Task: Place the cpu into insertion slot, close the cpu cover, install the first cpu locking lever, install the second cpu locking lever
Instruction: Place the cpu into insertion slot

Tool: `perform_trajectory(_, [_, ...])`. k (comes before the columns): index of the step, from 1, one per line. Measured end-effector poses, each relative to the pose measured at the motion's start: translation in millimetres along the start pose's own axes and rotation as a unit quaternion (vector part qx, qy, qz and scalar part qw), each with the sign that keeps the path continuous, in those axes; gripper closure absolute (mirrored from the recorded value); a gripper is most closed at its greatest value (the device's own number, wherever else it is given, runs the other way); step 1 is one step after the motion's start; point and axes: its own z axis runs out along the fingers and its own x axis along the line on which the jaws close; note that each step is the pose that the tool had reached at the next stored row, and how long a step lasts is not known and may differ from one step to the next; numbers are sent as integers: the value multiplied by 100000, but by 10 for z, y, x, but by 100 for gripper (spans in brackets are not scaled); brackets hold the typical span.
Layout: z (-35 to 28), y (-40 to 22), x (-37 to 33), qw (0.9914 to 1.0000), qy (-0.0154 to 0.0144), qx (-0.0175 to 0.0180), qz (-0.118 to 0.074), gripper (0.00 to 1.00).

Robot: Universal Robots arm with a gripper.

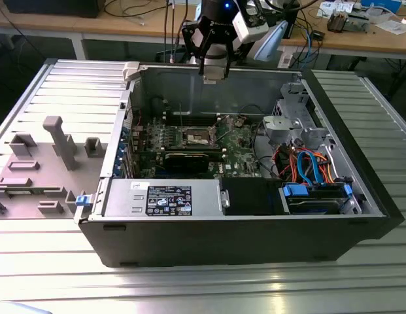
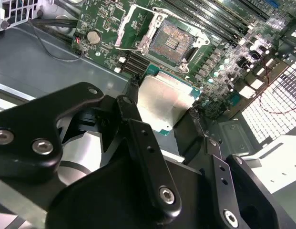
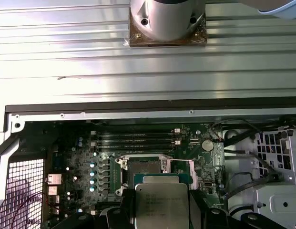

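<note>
Item: end effector [image 2: 164, 101]. Its two black fingers [image 2: 138, 124] are closing narrowly on opposite edges of the cpu [image 2: 162, 98] and holding it flat, with the dull silver top facing both wrist views. In the exterior view the end effector [image 1: 214, 69] is hanging over the far wall of the computer case [image 1: 255, 242], well above the boards inside.

Item: cpu. It is being carried in the air between the fingers, apart from the board. In the first wrist view the cpu [image 3: 159, 205] is showing just beside the insertion slot [image 3: 145, 168] without touching it.

Item: insertion slot. It is lying bare on the green motherboard [image 1: 238, 140], its dark contact field exposed inside a silvery rim. In the exterior view the insertion slot [image 1: 198, 136] is sitting near the middle of the board.

Item: cpu cover [image 2: 155, 25]. The thin silvery frame is standing swung open along one side of the slot, not lying over it.

Item: memory slots [image 3: 133, 138]. The long narrow rows are running alongside the insertion slot, between it and the case wall.

Item: coin battery [image 2: 94, 36]. It is sitting on the motherboard near the open cover.

Item: power supply [image 1: 163, 198]. The labelled grey box is lying along the near wall of the case.

Item: cables [image 1: 314, 163]. The blue and orange bundles are lying at the exterior view's right inside the case.

Item: table [image 1: 189, 288]. Its ribbed metal top is carrying the case.
</note>
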Motion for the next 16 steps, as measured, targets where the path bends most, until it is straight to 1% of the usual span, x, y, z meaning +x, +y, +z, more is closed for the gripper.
perform_trajectory(5, [1,-1,4,99999,-29,-10,316,45])
perform_trajectory(12, [15,-3,6,99962,-313,-65,2731,45])
perform_trajectory(14, [19,-3,6,99942,-384,-75,3377,45])
perform_trajectory(16, [24,-4,7,99902,-495,-87,4396,45])
